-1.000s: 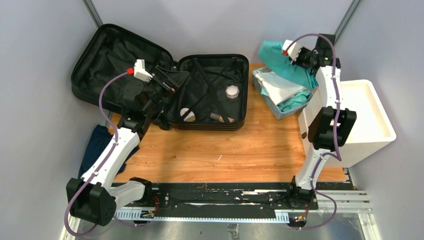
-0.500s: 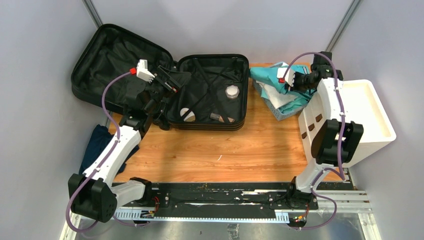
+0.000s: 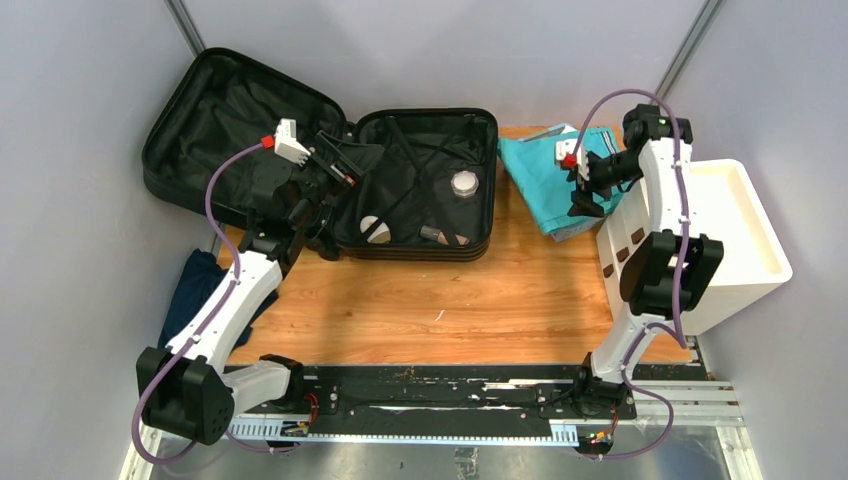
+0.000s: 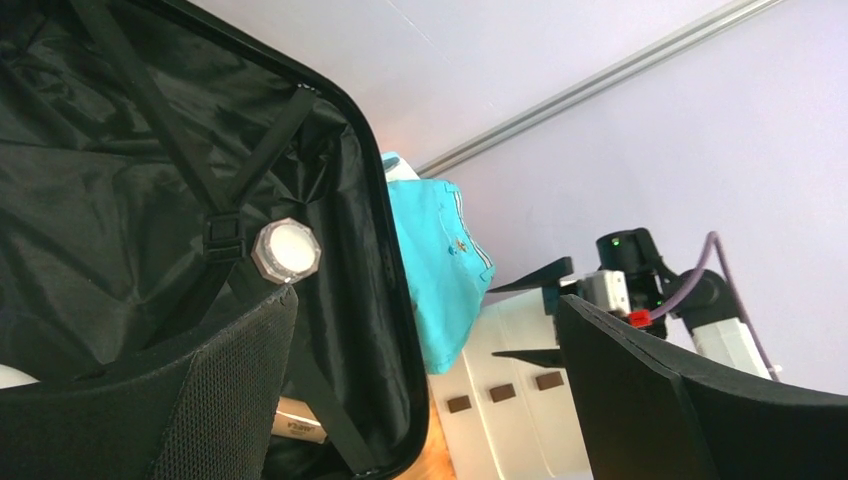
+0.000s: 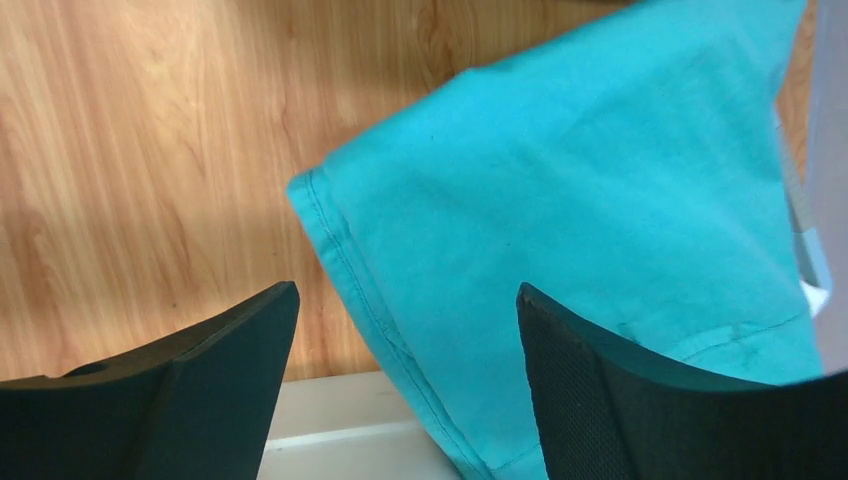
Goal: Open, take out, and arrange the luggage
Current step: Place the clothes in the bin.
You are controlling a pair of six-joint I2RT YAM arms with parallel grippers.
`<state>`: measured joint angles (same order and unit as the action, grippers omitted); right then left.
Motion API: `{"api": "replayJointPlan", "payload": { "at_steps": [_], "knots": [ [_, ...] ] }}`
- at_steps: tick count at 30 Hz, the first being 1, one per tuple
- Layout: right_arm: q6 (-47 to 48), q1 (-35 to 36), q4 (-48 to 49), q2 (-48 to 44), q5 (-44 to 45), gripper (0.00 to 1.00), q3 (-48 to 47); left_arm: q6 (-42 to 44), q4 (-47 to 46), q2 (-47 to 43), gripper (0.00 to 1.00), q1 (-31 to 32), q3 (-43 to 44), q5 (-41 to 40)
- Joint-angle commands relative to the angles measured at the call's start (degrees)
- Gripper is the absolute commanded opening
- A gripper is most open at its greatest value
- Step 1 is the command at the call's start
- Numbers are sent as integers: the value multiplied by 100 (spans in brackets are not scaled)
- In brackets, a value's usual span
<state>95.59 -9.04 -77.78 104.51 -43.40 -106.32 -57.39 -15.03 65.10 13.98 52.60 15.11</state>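
Note:
The luggage (image 3: pixel 420 180) is a black hard-shell suitcase lying open, its base on the wooden table and its lid (image 3: pixel 225 125) leaning back at the far left. Black straps cross the lining (image 4: pixel 120 200). Inside lie a white-lidded jar (image 3: pixel 464 183) (image 4: pixel 287 250), a round white piece (image 3: pixel 370 227) and a small tube (image 3: pixel 432 233). My left gripper (image 3: pixel 345 160) (image 4: pixel 425 300) hangs open over the base's left rim, holding nothing. My right gripper (image 3: pixel 583 195) (image 5: pixel 408 290) stands open just above a teal garment (image 3: pixel 540 175) (image 5: pixel 600 200), not gripping it.
A white drawer unit (image 3: pixel 720 240) (image 4: pixel 510 400) stands at the right, close beside the right arm. The teal garment lies spread at the back right of the table (image 3: pixel 430 300). A dark blue cloth (image 3: pixel 195 290) hangs off the table's left edge.
The right gripper came down from high over the back right corner and opened, letting go of the teal garment, which now lies spread flat. The left gripper widened slightly and stayed in place.

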Motion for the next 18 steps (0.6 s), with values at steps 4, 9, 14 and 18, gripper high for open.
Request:
{"api": "replayJointPlan", "payload": {
  "at_steps": [4, 9, 14, 18],
  "knots": [
    [-827, 17, -1017, 29, -1225, 83, -919, 17, -138, 37, 100, -44, 93, 123],
    [-4232, 226, 1517, 418, -163, 31, -645, -13, -141, 83, 100, -44, 142, 188],
    [-5252, 236, 2394, 1175, 1544, 11, -744, -67, -213, 70, 100, -44, 173, 271],
    [-5239, 264, 2538, 1848, 2489, 9, -824, -129, -312, 178, 100, -53, 244, 373]
  ]
}}
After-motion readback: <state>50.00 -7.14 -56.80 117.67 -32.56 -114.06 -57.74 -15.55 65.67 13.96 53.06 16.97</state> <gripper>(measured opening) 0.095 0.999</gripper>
